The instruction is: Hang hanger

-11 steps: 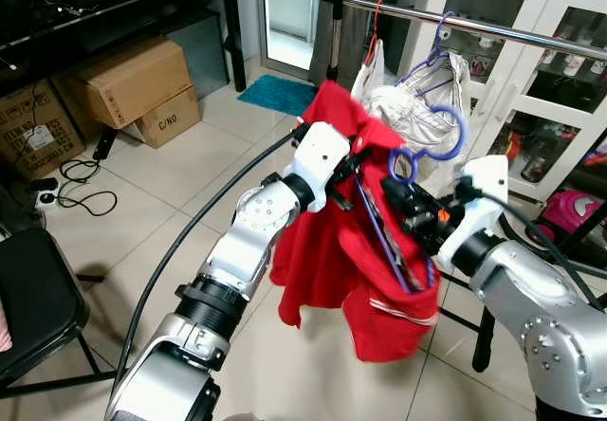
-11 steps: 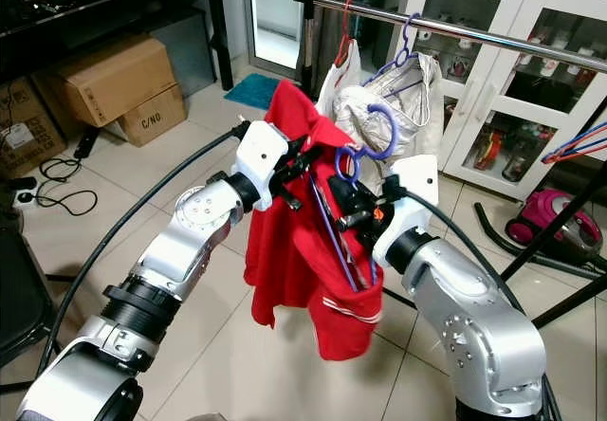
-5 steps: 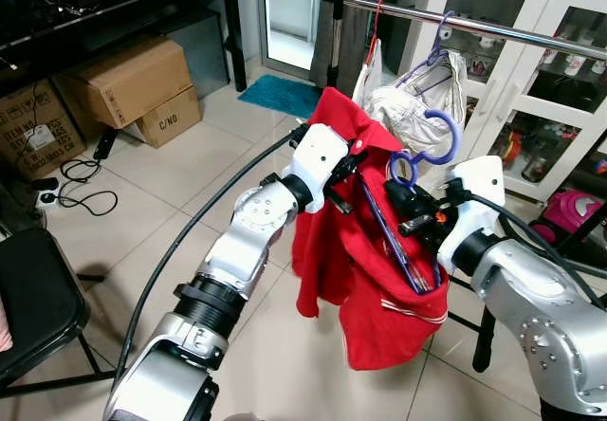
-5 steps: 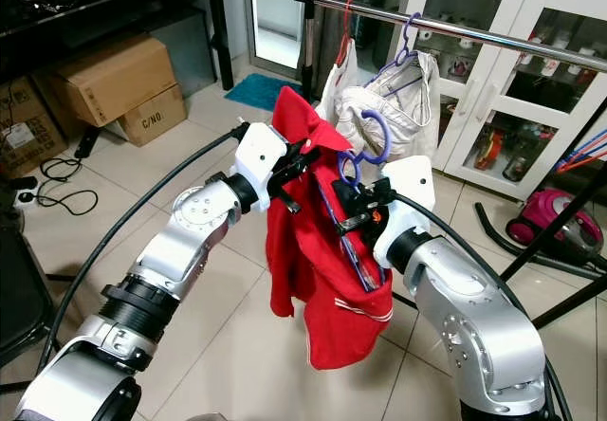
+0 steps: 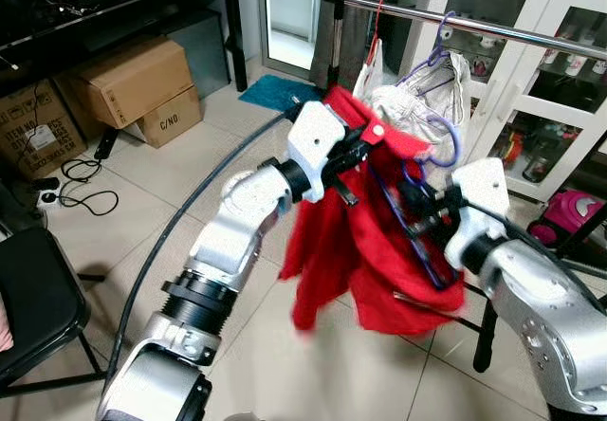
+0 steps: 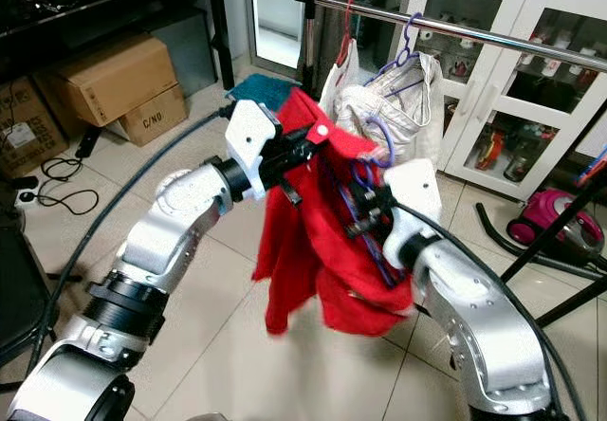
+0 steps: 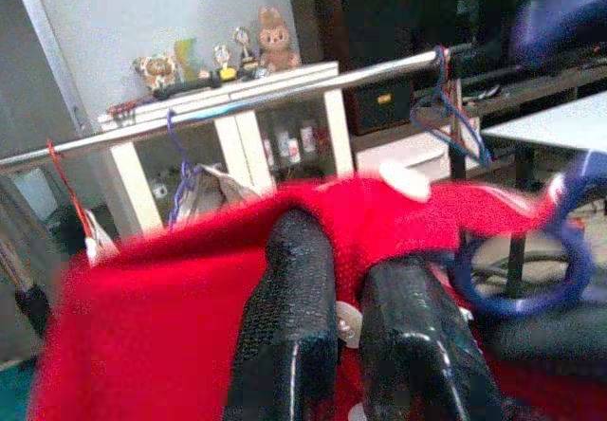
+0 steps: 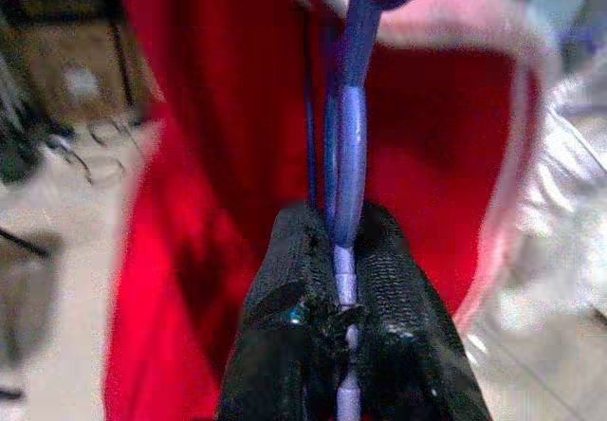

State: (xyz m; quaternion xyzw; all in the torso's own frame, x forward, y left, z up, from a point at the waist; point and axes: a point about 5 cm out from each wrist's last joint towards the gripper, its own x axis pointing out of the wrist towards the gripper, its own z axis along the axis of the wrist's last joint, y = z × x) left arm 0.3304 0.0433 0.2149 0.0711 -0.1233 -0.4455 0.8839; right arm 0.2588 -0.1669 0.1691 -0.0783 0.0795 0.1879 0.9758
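Your right pincer [image 8: 343, 293] is clamped on the blue hanger [image 8: 349, 155]; in the right wrist view the two black fingers [image 8: 285, 279] pinch the hanger's thin stem between them. Your left pincer [image 7: 346, 321] is closed on the red shirt [image 5: 379, 250], fingertips nearly together with red cloth and a white button between them.

From the head views, the shirt hangs between the two pincers, draped over the hanger, its top edge at the left pincer and its bulk dropping below both. Most of the hanger is buried in the cloth; you only get a blurred blue loop just above the right pincer and a blue bar running down along the cloth beside it. The shirt's lower hem is smeared by motion, so its shape there is hard to read.

The rail [image 5: 493, 28] sits above and beyond both pincers, apart from the hanger. A white garment [image 5: 417, 99] on a purple hanger [image 6: 406, 46] hangs on the rail just behind the pincers, and a red hanger [image 5: 377, 25] hooks on beside it. You cannot tell whether the blue hook touches the white garment; they overlap.

Behind the rail is a white cabinet [image 6: 531, 51]. Cardboard boxes [image 5: 128, 80] sit on the floor well off past the left arm.
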